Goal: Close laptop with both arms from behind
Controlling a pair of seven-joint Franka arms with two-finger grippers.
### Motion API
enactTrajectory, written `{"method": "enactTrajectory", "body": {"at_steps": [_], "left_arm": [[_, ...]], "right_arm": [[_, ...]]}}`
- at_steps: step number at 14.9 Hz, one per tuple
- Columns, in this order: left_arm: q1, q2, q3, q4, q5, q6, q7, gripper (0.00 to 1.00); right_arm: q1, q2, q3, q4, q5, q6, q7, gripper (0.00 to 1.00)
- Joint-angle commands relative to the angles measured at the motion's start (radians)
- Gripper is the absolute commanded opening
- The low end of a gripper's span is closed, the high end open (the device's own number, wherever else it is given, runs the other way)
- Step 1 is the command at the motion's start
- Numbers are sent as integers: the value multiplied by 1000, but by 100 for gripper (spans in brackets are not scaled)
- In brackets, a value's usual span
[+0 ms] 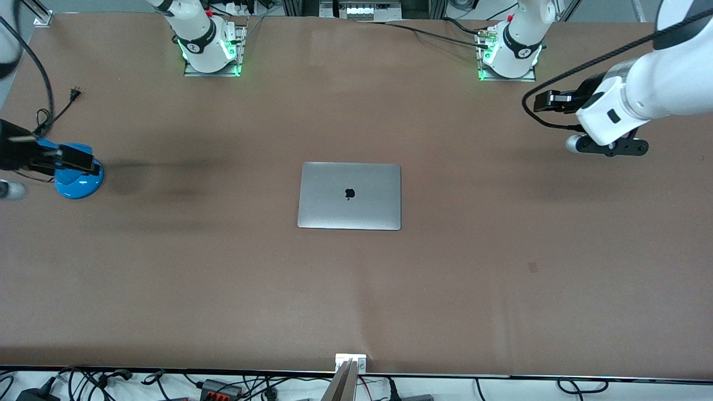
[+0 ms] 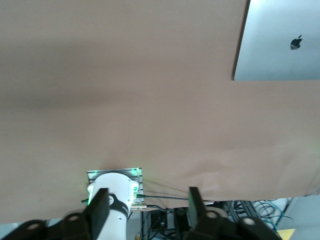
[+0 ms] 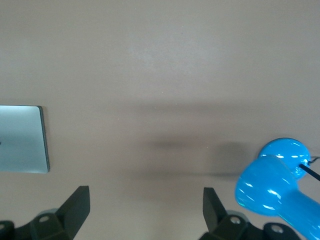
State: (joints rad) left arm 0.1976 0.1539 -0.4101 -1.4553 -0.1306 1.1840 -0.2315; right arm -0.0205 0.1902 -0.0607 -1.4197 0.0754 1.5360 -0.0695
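Laptop [image 1: 350, 196]: lies shut and flat at the middle of the table [image 1: 223, 289], logo up.
Left gripper [image 2: 147, 212]: up over bare table toward the left arm's end, well apart from the laptop, jaws spread, holding nothing.
Right gripper [image 3: 145, 210]: over the right arm's end, just beside the blue lamp [image 1: 78, 172], jaws released, empty.

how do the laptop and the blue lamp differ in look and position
The laptop is flat, rectangular and silver-grey with its lid shut; the lamp is rounded, glossy and bright blue. The laptop lies mid-table, apart from both arms; the lamp stands at the right arm's end, with the right tool open beside it. Both rest on the brown table.
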Motion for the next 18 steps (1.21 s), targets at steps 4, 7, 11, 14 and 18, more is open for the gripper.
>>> {"method": "enactTrajectory", "body": {"at_steps": [4,7,11,14,18], "left_arm": [[-10,7,-13,42,51,-6,-5,100],[-7,3,-9,41,60,9,-8,100],[-17,-52,26,6,94,120,-5,100],[-47,-138,92,-112,109,248,12,100],[-43,-215,132,-221,108,327,129,100]], "right_arm": [[-19,-241,35,-323,3,113,-4,100],[-4,-230,65,-285,-78,115,2,100],[7,-209,70,-275,-89,111,10,100],[4,-181,70,-245,-72,112,10,100],[-4,-178,61,-240,-40,113,10,100]]}}
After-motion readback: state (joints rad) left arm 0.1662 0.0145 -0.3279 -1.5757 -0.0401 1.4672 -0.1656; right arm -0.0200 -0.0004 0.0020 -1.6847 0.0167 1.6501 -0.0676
